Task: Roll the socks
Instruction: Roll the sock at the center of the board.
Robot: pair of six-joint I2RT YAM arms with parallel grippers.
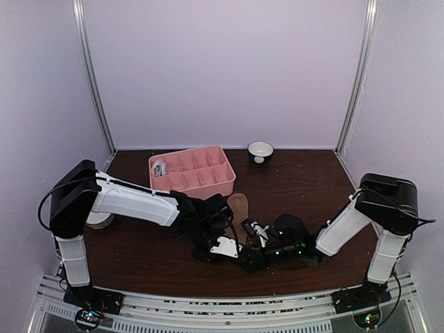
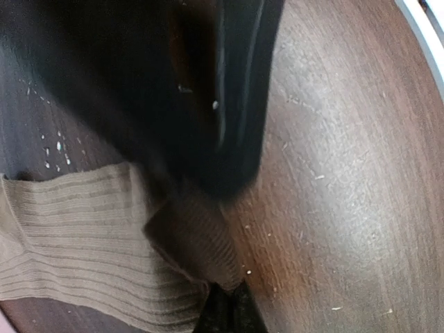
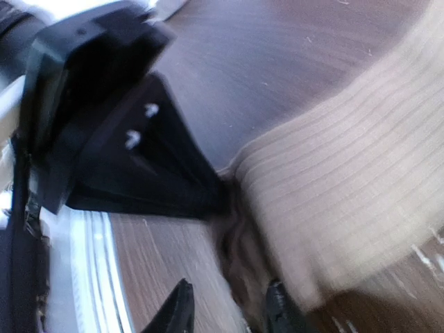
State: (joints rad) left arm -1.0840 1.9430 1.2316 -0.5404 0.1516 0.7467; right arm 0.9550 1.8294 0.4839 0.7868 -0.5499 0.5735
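Top external: left arm (image 1: 139, 201) covers the tan sock (image 1: 238, 206) at its near end.

- Left arm (image 1: 132, 201) reached low toward the middle, wrist bent down, jaws pinched shut.
- Right arm (image 1: 347, 225) stretched low to meet it, jaws partly parted.

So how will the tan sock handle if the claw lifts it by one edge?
Probably floppy: the tan sock folds over itself at its corner, so it should drape rather than hold shape. Its ribbed knit likely grips well, not slippery. Looks thin and light; a push would probably bunch it on the table, not slide it.
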